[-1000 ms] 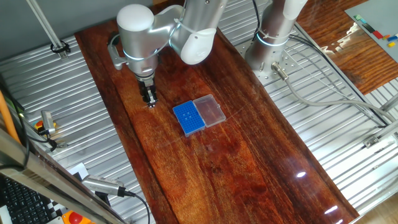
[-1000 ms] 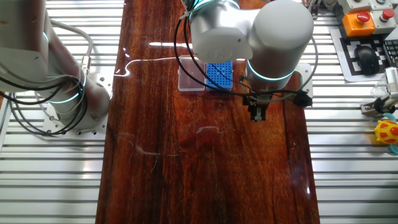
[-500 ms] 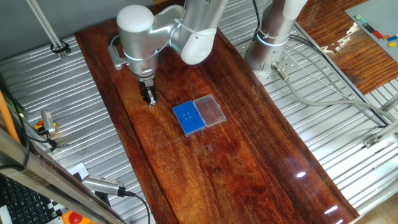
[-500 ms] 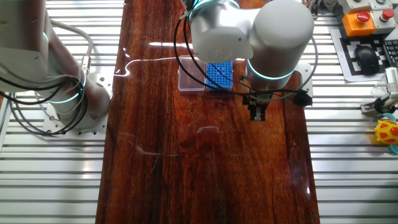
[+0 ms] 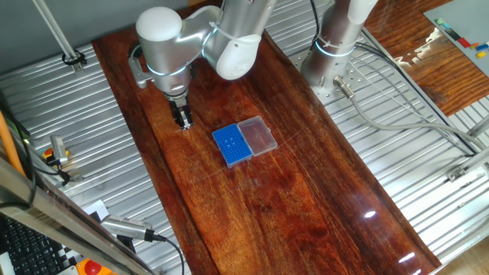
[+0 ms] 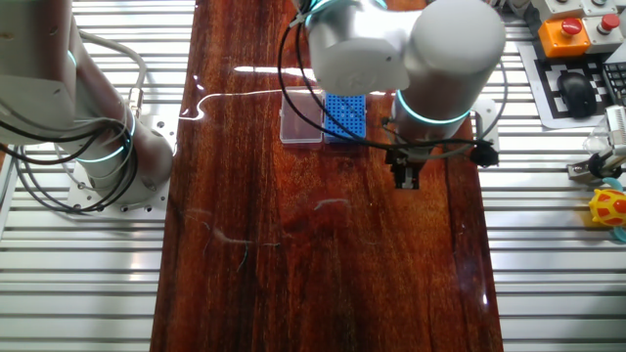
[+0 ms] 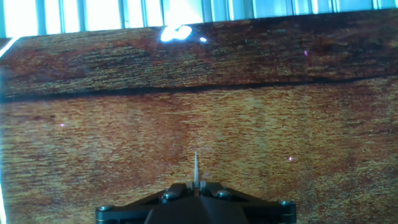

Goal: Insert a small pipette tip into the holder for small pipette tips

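The bright-blue holder for small pipette tips [image 5: 231, 145] lies on the wooden table with its clear lid [image 5: 257, 135] joined on its right. It also shows in the other fixed view [image 6: 344, 115], partly behind the arm. My gripper [image 5: 183, 122] hangs just above the wood, left of the holder and apart from it. It also shows in the other fixed view [image 6: 408, 179]. In the hand view my gripper [image 7: 196, 185] is shut on a thin pale pipette tip [image 7: 196, 167] that sticks out sideways over bare wood. The holder is out of the hand view.
The wooden table [image 5: 290, 191] is bordered by ribbed metal surfaces [image 5: 69, 137]. A second arm base [image 5: 328, 53] stands at the back right. A keyboard, emergency button [image 6: 567, 34] and small toys lie off the table at the side.
The arm's upper body has shifted slightly away from the holder. The gripper stays at almost the same spot above the wood, now shut on the tip.
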You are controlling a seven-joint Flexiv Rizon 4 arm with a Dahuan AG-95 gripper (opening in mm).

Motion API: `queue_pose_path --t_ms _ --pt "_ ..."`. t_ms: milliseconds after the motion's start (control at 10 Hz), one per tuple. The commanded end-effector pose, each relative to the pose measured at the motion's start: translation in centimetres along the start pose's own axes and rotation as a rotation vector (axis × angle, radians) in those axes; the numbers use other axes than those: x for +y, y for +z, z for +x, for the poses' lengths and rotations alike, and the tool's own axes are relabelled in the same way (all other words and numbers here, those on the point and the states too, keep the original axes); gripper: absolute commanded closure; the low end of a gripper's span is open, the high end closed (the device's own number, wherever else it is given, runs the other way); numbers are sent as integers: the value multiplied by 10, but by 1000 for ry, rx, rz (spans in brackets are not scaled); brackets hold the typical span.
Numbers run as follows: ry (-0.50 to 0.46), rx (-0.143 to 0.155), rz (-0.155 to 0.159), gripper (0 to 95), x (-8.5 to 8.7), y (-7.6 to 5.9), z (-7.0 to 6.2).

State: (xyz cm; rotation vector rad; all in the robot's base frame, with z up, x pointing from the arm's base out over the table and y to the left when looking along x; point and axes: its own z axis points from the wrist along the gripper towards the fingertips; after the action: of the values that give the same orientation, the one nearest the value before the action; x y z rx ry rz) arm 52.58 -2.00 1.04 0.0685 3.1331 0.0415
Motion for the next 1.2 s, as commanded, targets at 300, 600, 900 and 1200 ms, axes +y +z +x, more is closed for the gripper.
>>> queue_pose_path --t_ms 300,600,900,1200 --pt "-11 24 0 950 3 -28 12" --pt "-39 39 8 950 2 -39 18" --pt "-126 55 5 950 2 -39 18" --pt "-248 81 4 950 2 -39 18"
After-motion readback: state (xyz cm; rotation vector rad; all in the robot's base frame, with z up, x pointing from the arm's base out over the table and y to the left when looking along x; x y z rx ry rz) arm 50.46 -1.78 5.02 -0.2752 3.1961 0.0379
